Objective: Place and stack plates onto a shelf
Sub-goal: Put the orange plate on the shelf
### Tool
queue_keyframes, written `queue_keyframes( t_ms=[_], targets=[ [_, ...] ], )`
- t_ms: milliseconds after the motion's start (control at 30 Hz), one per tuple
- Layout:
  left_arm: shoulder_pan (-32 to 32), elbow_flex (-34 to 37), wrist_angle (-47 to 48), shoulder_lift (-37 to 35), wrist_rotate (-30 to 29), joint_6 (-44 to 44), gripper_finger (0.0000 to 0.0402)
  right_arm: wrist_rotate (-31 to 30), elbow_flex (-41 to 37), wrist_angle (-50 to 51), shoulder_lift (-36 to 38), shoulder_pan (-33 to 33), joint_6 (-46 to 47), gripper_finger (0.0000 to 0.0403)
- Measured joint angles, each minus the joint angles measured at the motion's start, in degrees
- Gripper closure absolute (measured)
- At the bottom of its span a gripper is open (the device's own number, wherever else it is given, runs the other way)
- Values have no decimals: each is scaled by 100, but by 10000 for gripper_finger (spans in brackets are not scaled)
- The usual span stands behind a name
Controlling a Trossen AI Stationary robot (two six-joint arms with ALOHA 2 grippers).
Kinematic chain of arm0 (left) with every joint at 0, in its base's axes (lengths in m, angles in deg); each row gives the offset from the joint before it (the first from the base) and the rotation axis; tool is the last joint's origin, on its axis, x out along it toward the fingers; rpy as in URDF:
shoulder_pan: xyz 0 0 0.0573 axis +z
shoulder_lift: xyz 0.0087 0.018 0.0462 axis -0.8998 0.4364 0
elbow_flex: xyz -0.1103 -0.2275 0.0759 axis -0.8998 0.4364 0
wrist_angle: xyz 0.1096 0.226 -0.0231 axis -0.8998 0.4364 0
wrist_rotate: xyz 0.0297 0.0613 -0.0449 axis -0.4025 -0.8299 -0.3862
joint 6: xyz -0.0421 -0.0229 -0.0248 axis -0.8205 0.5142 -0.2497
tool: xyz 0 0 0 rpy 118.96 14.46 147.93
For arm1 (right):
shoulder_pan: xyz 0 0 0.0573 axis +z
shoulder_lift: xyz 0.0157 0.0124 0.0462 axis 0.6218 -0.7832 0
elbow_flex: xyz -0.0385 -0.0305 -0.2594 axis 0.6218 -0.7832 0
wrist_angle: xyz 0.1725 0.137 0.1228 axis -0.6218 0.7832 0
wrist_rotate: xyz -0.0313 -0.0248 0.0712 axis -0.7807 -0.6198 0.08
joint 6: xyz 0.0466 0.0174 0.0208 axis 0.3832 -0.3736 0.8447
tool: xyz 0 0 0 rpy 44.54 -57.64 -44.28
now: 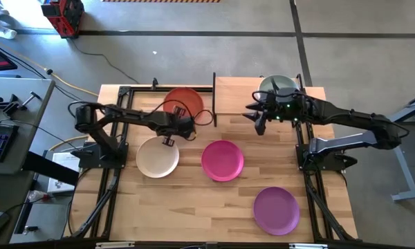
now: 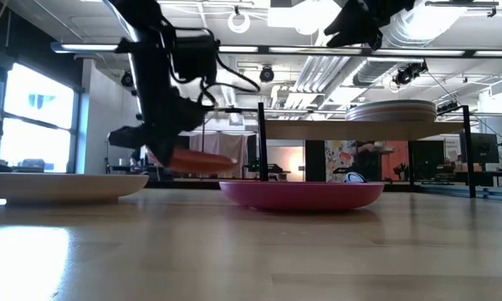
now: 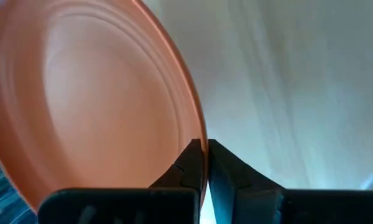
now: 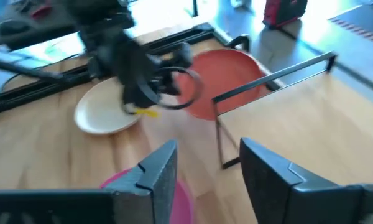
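**Q:** Left to right, what does the overhead view show?

**A:** Left of centre, my left gripper is pinched shut on the rim of the orange-red plate, beside the cream plate. At centre lies the magenta plate; the purple plate sits at lower right. At upper right, my right gripper hangs with its fingers spread and empty over the shelf.

**Q:** How far along is the job?

**A:** Partway, I judge. A stack of plates, pale green on top, already sits on the shelf at upper right. Four plates are left, counting the one I hold.

**Q:** Any brands or writing?

**A:** None I can read on the plates, shelf or arms.
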Motion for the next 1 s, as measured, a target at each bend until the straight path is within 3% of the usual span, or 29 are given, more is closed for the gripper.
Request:
queue_keyframes(
  t_ms=[333,733,1000],
  targets=[
    [-611,-2,598,-780,-966,-148,400,-74,0,-1320,-239,-32,-45,242],
    [-1192,-7,80,-1240,-3376,1408,401,-605,0,-2300,-292,-32,-105,242],
    [-1237,-7,-1156,-1230,-3487,2742,401,-804,0,-2602,-307,-28,-349,242]
  ],
)
